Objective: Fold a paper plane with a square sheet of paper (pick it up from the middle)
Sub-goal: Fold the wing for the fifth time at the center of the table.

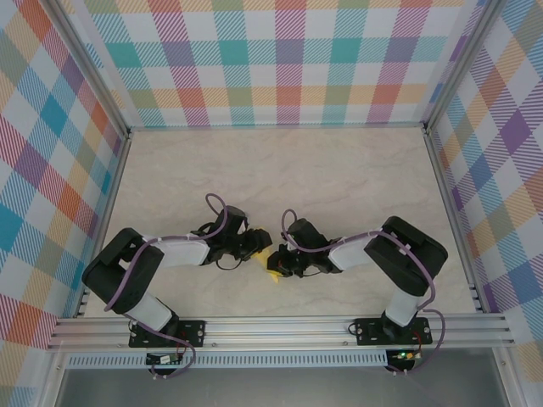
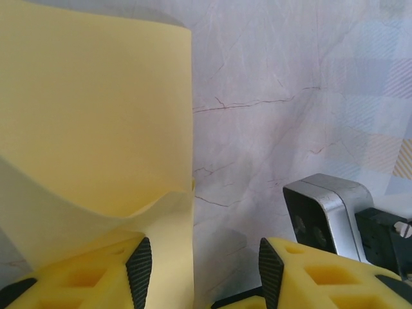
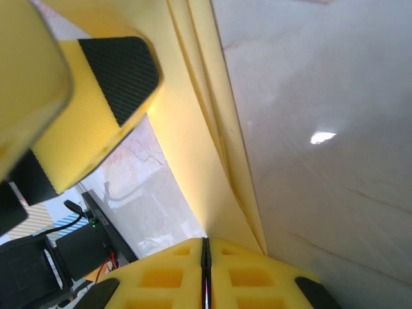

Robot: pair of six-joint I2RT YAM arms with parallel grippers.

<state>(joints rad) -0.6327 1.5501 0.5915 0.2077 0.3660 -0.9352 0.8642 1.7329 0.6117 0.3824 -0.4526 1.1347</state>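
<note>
Your right gripper (image 3: 205, 248) has its fingers pressed together. The sheet of paper (image 3: 193, 129) rises straight from their tips, so it appears pinched there, though the contact itself is hidden. Your left gripper (image 2: 205, 257) stands parted. The sheet lies beyond the finger on the left of its wrist view, with bare table (image 2: 290, 96) showing between the pads. The paper is pale yellow, folded into several layers with straight lengthwise edges, and it curls near that finger.
</note>
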